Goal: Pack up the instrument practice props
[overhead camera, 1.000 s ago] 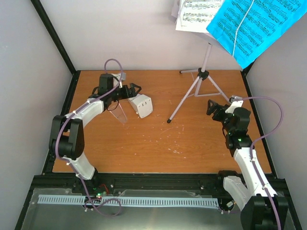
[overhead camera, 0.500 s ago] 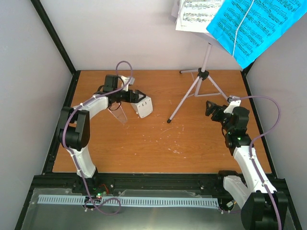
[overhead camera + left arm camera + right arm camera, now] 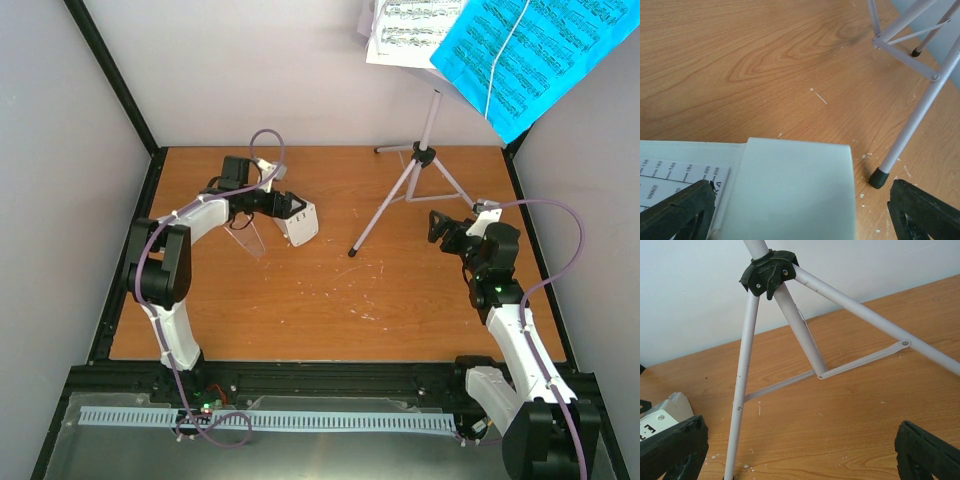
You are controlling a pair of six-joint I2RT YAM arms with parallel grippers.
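Currently: slip risk at the metronome

The left end effector stands with its jaws wide apart, straddling the white metronome, which lies tipped on the tabletop left of the music stand. Closing on its smooth, sloped faces could squirt it sideways toward the stand's nearest foot. The right end effector, also spread and empty, faces the tripod legs; a nudge there could topple the stand and spill the sheet-music pages.

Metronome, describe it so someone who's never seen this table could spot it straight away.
Look at the wooden table, in its far-left part, left of the lilac tripod stand. The metronome is the small white wedge-shaped box between the left gripper's open fingers, the only white block on the wood.
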